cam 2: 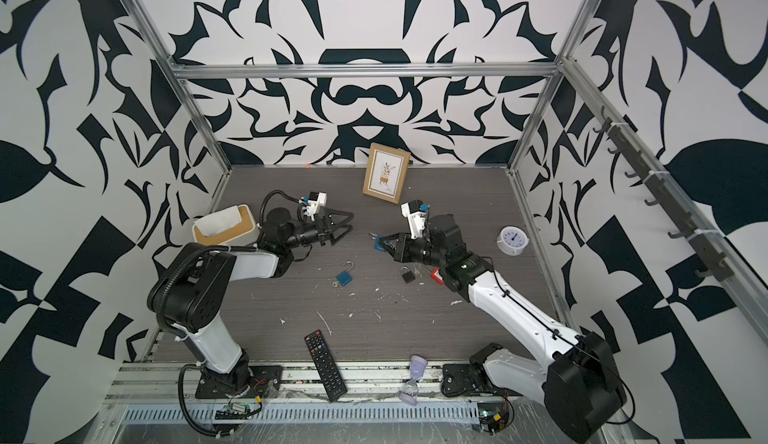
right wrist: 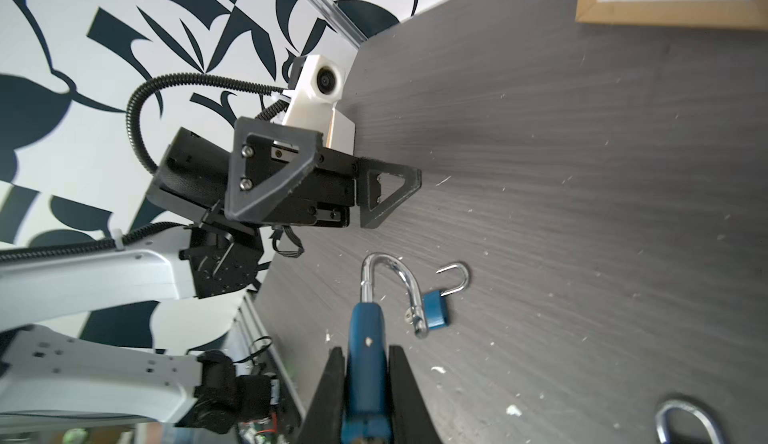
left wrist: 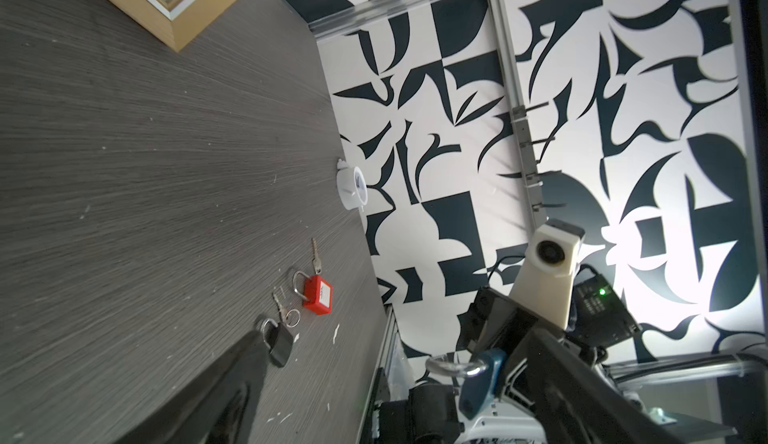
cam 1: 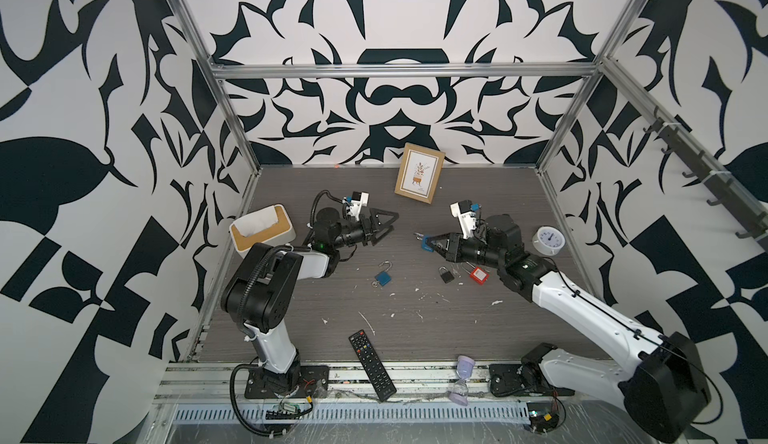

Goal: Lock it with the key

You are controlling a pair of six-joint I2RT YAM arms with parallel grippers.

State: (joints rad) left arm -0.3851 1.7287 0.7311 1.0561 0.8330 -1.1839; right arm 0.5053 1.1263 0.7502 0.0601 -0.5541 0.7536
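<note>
The right arm covers part of the red padlock [cam 1: 479, 275], which lies in front of the picture frame [cam 1: 419, 173] and off to its right. The left gripper [cam 1: 392, 224], in front of the frame and to its left, has its jaws spread wide with nothing between them. The right gripper [cam 1: 430, 242], just in front of the frame, is clamped on the body of the held blue padlock [right wrist: 365, 338], whose shackle is swung open. The loose blue padlock [cam 1: 382, 276] lies on the table [cam 1: 457, 330], farther in front of the frame, also unlatched. A key [cam 1: 376, 283] sits at its base, but I can't make out how deep.
</note>
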